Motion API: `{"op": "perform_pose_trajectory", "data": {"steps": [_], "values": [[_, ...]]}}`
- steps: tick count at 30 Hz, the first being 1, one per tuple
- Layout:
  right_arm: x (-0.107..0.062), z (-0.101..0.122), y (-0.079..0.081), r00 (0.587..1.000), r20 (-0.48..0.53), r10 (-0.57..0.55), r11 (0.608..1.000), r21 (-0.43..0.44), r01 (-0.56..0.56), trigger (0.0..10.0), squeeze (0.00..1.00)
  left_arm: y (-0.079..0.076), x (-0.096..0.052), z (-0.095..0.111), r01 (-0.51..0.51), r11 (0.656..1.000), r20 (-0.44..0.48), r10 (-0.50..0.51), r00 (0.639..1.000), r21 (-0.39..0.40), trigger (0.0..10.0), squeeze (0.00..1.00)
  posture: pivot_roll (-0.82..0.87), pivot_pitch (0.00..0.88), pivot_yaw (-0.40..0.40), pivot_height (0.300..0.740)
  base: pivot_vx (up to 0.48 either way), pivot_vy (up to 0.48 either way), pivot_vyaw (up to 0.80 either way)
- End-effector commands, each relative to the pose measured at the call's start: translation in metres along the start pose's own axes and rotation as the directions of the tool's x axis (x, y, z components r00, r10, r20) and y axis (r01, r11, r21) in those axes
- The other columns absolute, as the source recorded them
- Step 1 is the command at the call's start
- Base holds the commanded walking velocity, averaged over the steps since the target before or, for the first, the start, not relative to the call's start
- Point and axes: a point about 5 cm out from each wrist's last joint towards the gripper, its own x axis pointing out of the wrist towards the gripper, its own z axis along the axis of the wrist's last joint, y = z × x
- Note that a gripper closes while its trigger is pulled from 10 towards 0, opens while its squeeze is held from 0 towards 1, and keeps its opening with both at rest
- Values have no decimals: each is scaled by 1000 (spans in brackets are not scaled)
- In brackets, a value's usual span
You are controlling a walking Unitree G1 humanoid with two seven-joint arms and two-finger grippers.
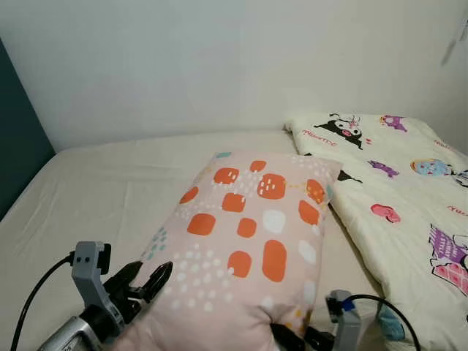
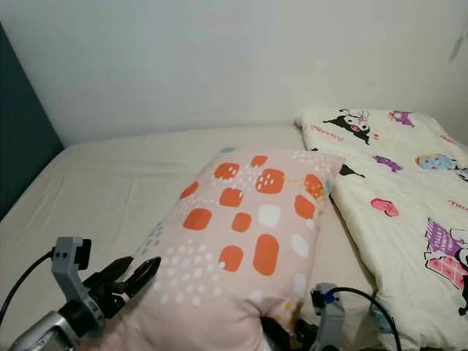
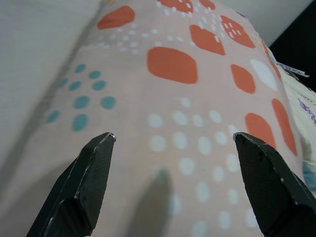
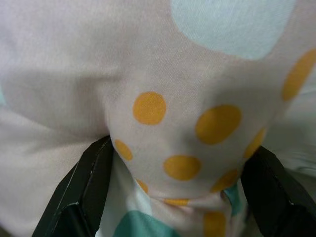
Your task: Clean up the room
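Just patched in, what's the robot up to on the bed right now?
It is working on the pink pillow lying on the bed. The right gripper is at the pillow's near corner with fabric bunched between its fingers. The left gripper is open against the pillow's left edge, not gripping. A cartoon-print quilt lies folded to the right, its edge beside the pillow.

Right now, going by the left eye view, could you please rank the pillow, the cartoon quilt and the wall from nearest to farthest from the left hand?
1. Pillow: beside the left hand, to its right; the open fingers point across its printed face.
2. Cartoon quilt: past the pillow, on the bed's right side.
3. Wall: farthest, behind the bed.
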Motion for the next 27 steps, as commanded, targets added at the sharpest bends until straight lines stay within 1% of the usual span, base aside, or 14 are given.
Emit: {"op": "perform_pose_trajectory", "data": {"steps": [1,4,5,6,10,11,12,13,14,19,24,26,27], "values": [[2,-9,3,999,-25,31,999,25,-30,10000,1000,0,-5,-3,-6,1000,-13,6,1000,-14,10000,0,-54,236,18,576,0,0,0],[5,-17,8,991,-102,85,996,8,-84,10000,1000,3,-5,-4,-23,1000,-10,23,1000,-13,10000,0,-55,236,20,576,0,0,0],[5,-20,9,986,-130,100,995,1,-101,10000,635,3,-4,-3,-26,1000,-8,26,1000,-12,10000,0,-56,234,19,576,0,0,0],[6,-21,9,982,-154,106,994,-22,-111,10000,0,4,-3,-3,-27,1000,-6,27,1000,-12,10000,0,-55,234,21,576,0,0,0],[7,-22,7,978,-185,101,992,-53,-112,10000,0,4,-2,-2,-27,1000,-4,27,1000,-11,10000,0,-58,232,20,576,0,0,0],[7,-21,6,977,-192,93,993,-57,-106,4196,0,4,-2,-2,-28,1000,-3,28,1000,-8,10000,0,-59,231,22,576,0,0,0],[8,-20,5,977,-196,88,993,-57,-101,1647,0,4,-1,-2,-29,1000,-3,29,1000,-5,10000,0,-59,231,22,576,0,0,0],[8,-20,5,977,-196,88,993,-57,-101,1647,0,4,-1,-2,-29,1000,-3,29,1000,-5,10000,0,-59,231,22,576,0,0,0],[8,-18,2,977,-198,82,993,-64,-97,0,0,4,-1,-2,-32,999,-2,32,999,-4,10000,0,-62,230,22,576,0,0,0],[8,-17,-2,975,-214,67,993,-83,-86,0,0,5,0,-2,-37,999,0,37,999,-2,10000,0,-61,226,20,576,0,0,0],[7,-16,-2,972,-222,82,991,-84,-103,0,0,6,-1,-1,-48,999,3,48,999,1,10000,0,-62,223,18,576,0,0,0],[6,-16,0,964,-242,113,987,-86,-137,0,0,6,-1,-1,-47,999,4,47,999,1,10000,0,-63,220,17,576,0,0,0],[4,-15,2,953,-270,137,980,-103,-170,0,0,6,-1,-1,-41,999,3,41,999,1,10000,0,-61,218,15,576,0,0,0]]}}
